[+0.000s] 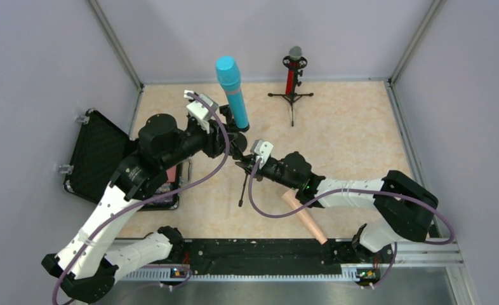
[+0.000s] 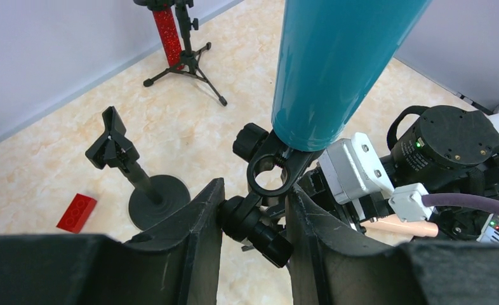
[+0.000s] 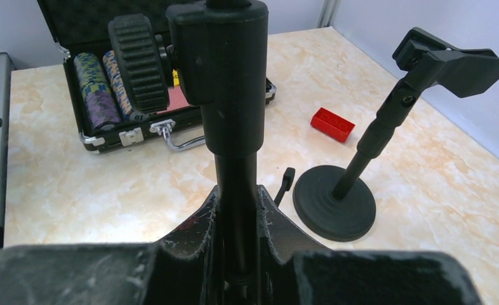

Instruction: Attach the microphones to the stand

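The cyan-blue microphone (image 1: 232,94) (image 2: 336,63) stands upright in the ring clip of a black stand (image 1: 242,184) held between both arms. My left gripper (image 1: 232,136) (image 2: 253,198) is shut on that stand's clip joint (image 2: 259,222), just under the microphone. My right gripper (image 1: 245,162) (image 3: 237,203) is shut on the stand's pole (image 3: 235,127) lower down. The glittery red microphone (image 1: 291,75) (image 2: 167,28) sits in a tripod stand (image 1: 291,98) at the back. The peach-pink microphone (image 1: 305,217) lies on the table under my right arm.
A second black stand with a round base (image 2: 142,184) (image 3: 361,184) and bare clip stands beside a small red block (image 2: 77,211) (image 3: 331,124). An open black case (image 1: 98,152) (image 3: 107,82) of poker chips lies at the left. Grey walls close in three sides.
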